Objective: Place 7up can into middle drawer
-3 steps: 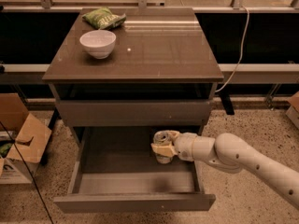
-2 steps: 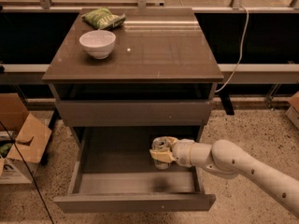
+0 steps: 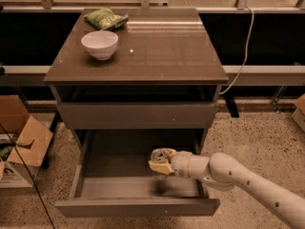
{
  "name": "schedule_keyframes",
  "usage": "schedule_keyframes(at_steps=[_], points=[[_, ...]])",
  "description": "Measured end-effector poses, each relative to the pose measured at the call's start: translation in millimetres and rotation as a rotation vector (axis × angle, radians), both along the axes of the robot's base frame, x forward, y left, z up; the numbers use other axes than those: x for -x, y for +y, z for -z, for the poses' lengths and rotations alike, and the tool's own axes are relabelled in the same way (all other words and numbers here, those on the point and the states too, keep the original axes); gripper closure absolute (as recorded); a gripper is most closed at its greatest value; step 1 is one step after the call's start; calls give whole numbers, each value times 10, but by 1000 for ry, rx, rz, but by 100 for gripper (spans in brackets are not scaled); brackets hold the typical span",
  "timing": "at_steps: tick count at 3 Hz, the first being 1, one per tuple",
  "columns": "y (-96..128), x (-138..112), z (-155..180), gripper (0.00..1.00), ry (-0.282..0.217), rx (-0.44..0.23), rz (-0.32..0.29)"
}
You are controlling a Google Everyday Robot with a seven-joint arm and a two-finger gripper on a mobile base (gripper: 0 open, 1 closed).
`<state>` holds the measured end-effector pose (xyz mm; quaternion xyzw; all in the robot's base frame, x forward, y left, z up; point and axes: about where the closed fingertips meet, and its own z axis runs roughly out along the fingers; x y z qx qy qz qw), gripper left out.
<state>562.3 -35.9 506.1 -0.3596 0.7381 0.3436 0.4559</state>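
The middle drawer (image 3: pixel 137 207) is pulled out, its deep grey tray open to view. My gripper (image 3: pixel 158 164) comes in from the right and is inside the tray, towards its right side and just above the floor. It is shut on the 7up can (image 3: pixel 161 155), a small greenish-silver cylinder showing between the yellowish fingers. The can's lower part is hidden by the fingers. I cannot tell whether the can touches the drawer floor.
The brown cabinet top (image 3: pixel 162 51) holds a white bowl (image 3: pixel 99 44) and a green snack bag (image 3: pixel 106 18) at the back left. A closed grey drawer front (image 3: pixel 138 115) overhangs the tray. A cardboard box (image 3: pixel 21 144) stands on the floor at the left. A cable (image 3: pixel 245 46) hangs at the right.
My gripper, with the can in it, has moved lower and a little forward into the open drawer tray. Nothing else has moved.
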Motion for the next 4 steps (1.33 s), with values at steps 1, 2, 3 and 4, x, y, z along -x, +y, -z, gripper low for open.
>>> schedule_keyframes(at_steps=[1,2,3,4], points=[[-12,-27,190,100,-6,-28,25],[-68,-47,374,100,-4,-50,76],[-134,-82,517,100,12,-52,107],[-135,-127,573,82,18,-28,104]])
